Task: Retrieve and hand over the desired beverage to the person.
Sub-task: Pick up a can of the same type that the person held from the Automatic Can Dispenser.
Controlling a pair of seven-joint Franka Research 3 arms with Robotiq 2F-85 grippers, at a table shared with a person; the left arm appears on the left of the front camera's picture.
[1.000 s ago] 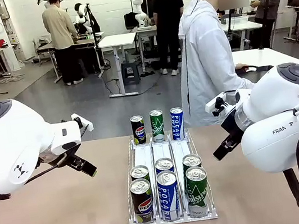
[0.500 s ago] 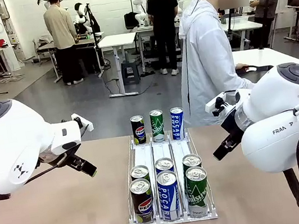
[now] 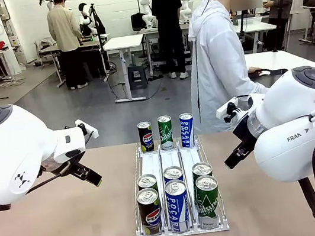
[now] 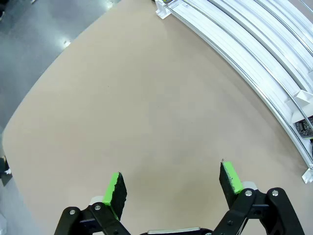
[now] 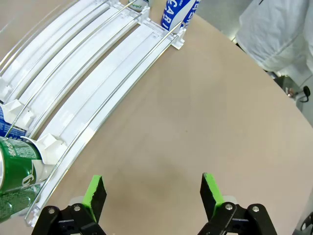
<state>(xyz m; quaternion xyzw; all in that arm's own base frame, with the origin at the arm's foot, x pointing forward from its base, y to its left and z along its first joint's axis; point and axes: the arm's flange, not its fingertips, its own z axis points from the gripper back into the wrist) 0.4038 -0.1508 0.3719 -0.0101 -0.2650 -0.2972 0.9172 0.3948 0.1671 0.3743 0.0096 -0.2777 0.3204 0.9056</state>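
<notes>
A white three-lane rack [image 3: 170, 162] stands mid-table with several cans. At its far end are a Pepsi can [image 3: 145, 136], a green can [image 3: 166, 131] and a blue Pocari can [image 3: 187, 129]. At the near end each lane holds two cans of the same kinds. The person [image 3: 218, 66] in a white hooded jacket stands side-on at the far edge. My left gripper [image 3: 89, 175] hovers left of the rack, open and holding nothing [image 4: 172, 185]. My right gripper [image 3: 235, 156] hovers right of it, open and holding nothing [image 5: 152, 192].
The left wrist view shows bare tan tabletop [image 4: 122, 112] beneath, with the rack [image 4: 254, 63] curving off to its right. In the right wrist view a green can [image 5: 14, 171] sits in the rack's end. Other people stand at tables far behind.
Both arms and the cans are as they were. A person in black in the background has shifted left.
</notes>
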